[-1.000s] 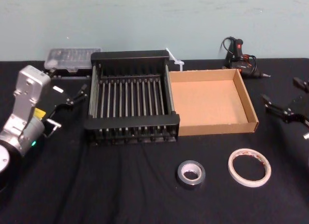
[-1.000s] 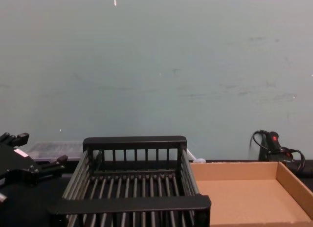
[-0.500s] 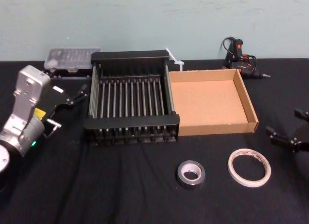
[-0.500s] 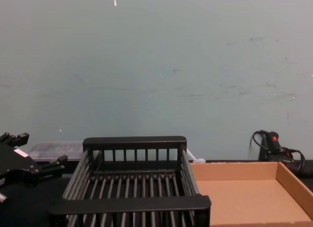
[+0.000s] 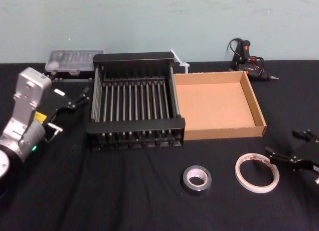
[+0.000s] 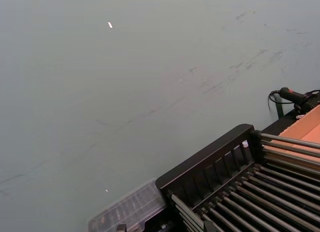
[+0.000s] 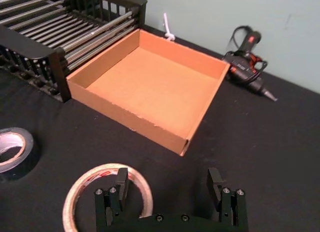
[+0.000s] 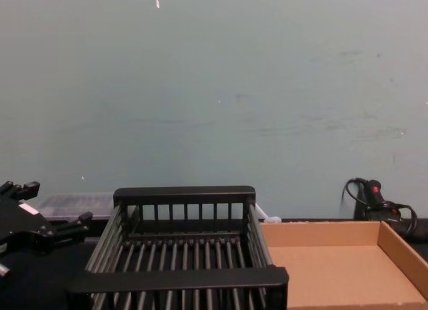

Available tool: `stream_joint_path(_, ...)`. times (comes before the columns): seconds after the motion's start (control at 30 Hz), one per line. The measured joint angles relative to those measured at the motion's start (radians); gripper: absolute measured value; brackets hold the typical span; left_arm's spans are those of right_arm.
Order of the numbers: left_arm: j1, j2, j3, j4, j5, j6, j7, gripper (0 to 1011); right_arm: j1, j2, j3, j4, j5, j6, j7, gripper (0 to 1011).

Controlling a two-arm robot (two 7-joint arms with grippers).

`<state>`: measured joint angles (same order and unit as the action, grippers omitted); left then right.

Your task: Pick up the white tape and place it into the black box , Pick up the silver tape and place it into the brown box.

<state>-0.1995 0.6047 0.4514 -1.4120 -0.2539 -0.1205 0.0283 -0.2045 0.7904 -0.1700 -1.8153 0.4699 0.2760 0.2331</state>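
Observation:
The white tape (image 5: 256, 172) lies flat on the black cloth at the front right, with the smaller silver tape (image 5: 197, 178) to its left. My right gripper (image 5: 282, 143) hovers open at the white tape's right edge. In the right wrist view one fingertip (image 7: 121, 178) hangs over the ring of the white tape (image 7: 100, 171), while the other is over bare cloth. The silver tape (image 7: 25, 147) shows at that view's edge. The black box (image 5: 134, 126) and the brown box (image 5: 219, 132) stand side by side behind the tapes, both with nothing in them. My left gripper (image 5: 79, 97) is parked open left of the black box.
A clear plastic parts case (image 5: 75, 59) sits at the back left. A black and red glue gun (image 5: 246, 54) with its cable lies at the back right, behind the brown box. A small white object (image 5: 180, 63) lies behind the brown box's back left corner.
My right gripper has come from the far right beside the brown box forward and inward to the white tape's right edge, staying open. The left arm and both tapes have not moved.

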Motion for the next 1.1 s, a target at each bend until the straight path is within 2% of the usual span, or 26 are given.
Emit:
stream_joint_path(0.43, 0.0, 0.0, 0.0, 0.0, 0.0, 0.0, 0.0, 1001, 0.038, -0.045, -0.019, 0.039, 0.008, 0.076, 0.052, 1002)
stream_joint_path(1.1, 0.0, 0.0, 0.0, 0.0, 0.0, 0.0, 0.0, 1001, 0.071, -0.083, -0.036, 0.089, -0.056, 0.098, 0.096, 1002)
